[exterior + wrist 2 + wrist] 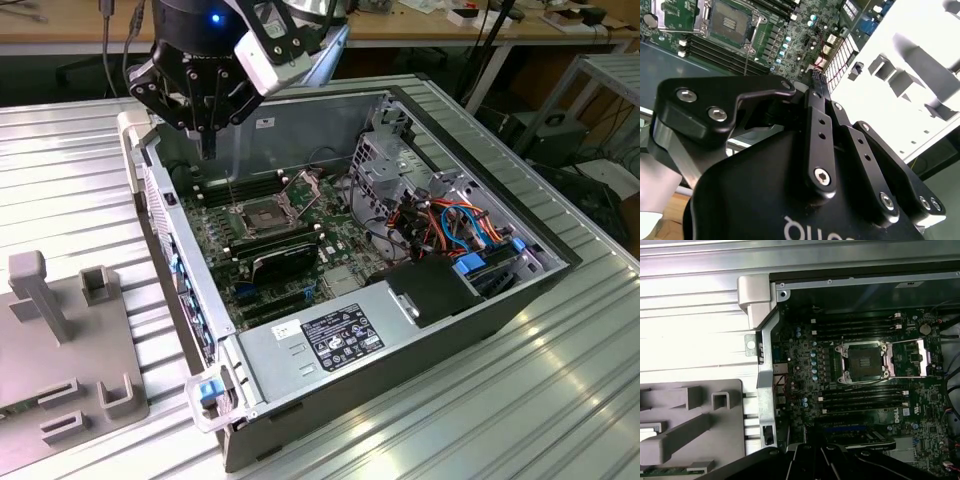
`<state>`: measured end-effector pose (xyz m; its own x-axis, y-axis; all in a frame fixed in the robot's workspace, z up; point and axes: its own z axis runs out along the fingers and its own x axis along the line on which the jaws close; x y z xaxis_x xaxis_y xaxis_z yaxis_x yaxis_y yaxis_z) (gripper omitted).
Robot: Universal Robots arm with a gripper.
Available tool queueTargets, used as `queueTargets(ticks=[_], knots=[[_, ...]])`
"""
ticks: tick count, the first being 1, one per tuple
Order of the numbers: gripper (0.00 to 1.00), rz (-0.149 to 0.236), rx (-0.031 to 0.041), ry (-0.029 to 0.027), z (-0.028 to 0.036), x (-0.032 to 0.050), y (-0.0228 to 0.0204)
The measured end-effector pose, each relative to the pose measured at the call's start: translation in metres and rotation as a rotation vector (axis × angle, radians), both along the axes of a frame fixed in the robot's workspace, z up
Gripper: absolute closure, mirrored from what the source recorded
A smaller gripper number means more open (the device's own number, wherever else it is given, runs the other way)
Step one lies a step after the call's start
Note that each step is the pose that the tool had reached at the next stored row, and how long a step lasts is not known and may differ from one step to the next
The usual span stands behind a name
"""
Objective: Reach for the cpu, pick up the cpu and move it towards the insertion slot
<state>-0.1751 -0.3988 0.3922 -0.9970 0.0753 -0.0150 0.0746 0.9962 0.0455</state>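
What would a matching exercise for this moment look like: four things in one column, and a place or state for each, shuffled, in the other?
1 insertion slot
2 gripper
3 grey fixture
4 label sticker

A on the table outside the computer case, at the exterior view's left
B open, dark centre bare
C on the silver box inside the case
D hanging above the motherboard

Pairs: 1-B, 2-D, 3-A, 4-C.

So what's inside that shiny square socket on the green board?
The insertion slot holds only a dark, bare centre inside its silver frame; no chip sits in it. Its hinged plate stands flipped open beside it. The board under the frame is uncovered.
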Motion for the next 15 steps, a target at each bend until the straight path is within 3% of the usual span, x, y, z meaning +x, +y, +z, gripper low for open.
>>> queueTargets(ticks=[15], knots=[[0.89, 0.000, 0.0001, 0.0038, -0.0004, -0.0176, 0.0000]])
